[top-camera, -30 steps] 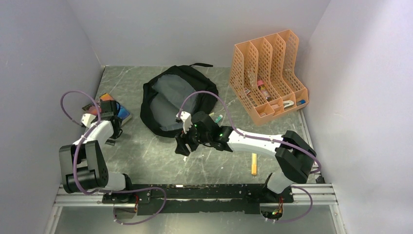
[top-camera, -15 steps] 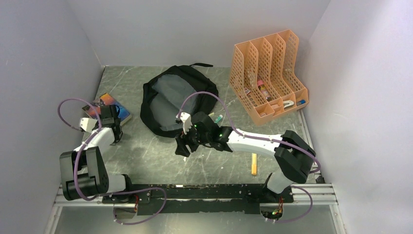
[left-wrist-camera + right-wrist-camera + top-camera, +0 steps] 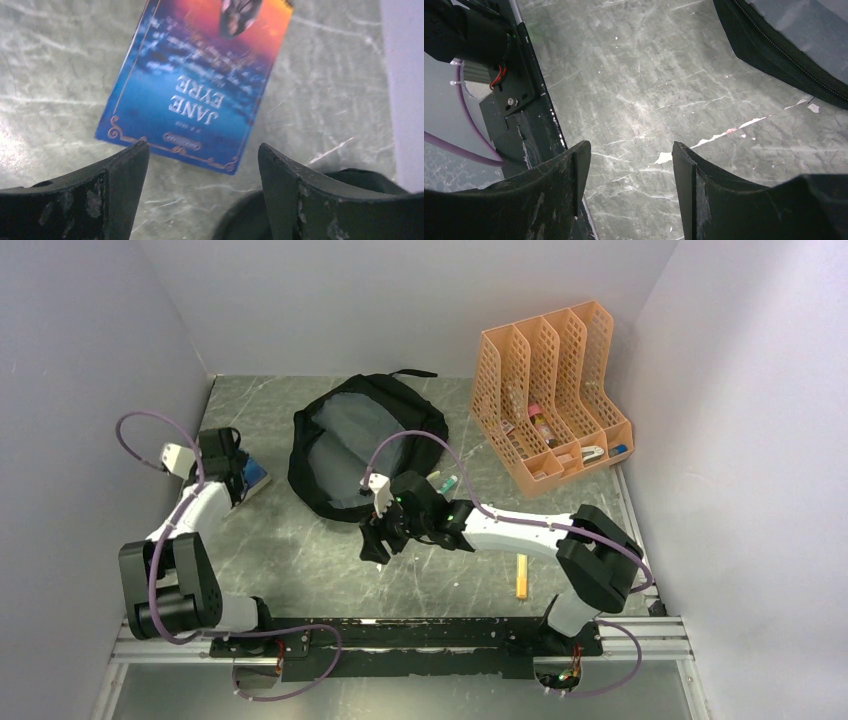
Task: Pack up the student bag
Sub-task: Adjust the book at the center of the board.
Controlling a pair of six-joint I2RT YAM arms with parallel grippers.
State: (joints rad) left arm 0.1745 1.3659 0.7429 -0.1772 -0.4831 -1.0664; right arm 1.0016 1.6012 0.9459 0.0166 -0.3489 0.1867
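Observation:
The student bag (image 3: 362,437) lies at the middle back of the table, black, floppy, its mouth open on a grey lining; its zipped rim (image 3: 784,47) crosses the right wrist view's upper right. A blue and orange "Jane Eyre" book (image 3: 200,75) lies flat at the far left, mostly hidden under my left arm from above, with one blue corner (image 3: 254,478) showing. My left gripper (image 3: 202,147) (image 3: 232,472) hovers open just above the book's near edge, apart from it. My right gripper (image 3: 375,545) (image 3: 630,147) stands open and empty over bare table in front of the bag.
An orange mesh file organiser (image 3: 550,390) with small items in its slots stands at the back right. Two pens (image 3: 445,482) lie beside the bag's right edge. A yellow stick (image 3: 521,576) lies near the front right. The black base rail (image 3: 524,100) runs along the near edge.
My left gripper has swung away from me and now covers most of the book in the top view. The right arm has barely shifted.

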